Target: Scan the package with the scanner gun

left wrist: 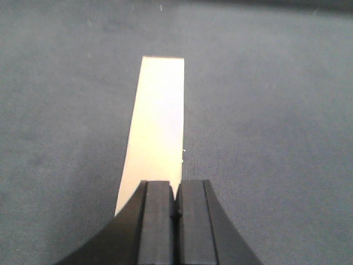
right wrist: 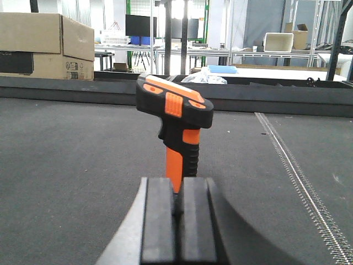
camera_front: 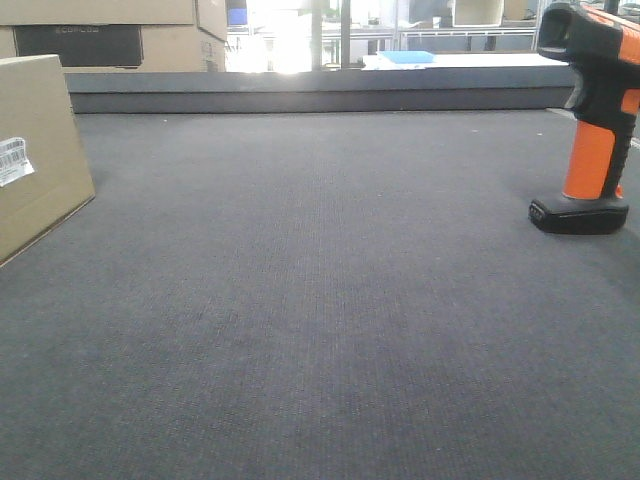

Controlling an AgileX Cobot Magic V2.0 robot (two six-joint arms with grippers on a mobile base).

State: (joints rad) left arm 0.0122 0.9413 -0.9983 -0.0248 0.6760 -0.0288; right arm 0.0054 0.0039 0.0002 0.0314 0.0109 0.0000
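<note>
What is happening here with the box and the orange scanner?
Nothing is held yet. A two-arm robot is set to scan the box, which stands at the left of the grey table with its label showing. The scanner stands upright on its foot at the right. The left tool is shut over the box's narrow face; the right tool is shut, facing the scanner.

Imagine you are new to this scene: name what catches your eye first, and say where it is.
The bright orange scanner gun stands upright on its black foot at the right edge of the dark grey mat. Opposite, at the left edge, the tan package stands with a small white barcode label on its broad face.
</note>
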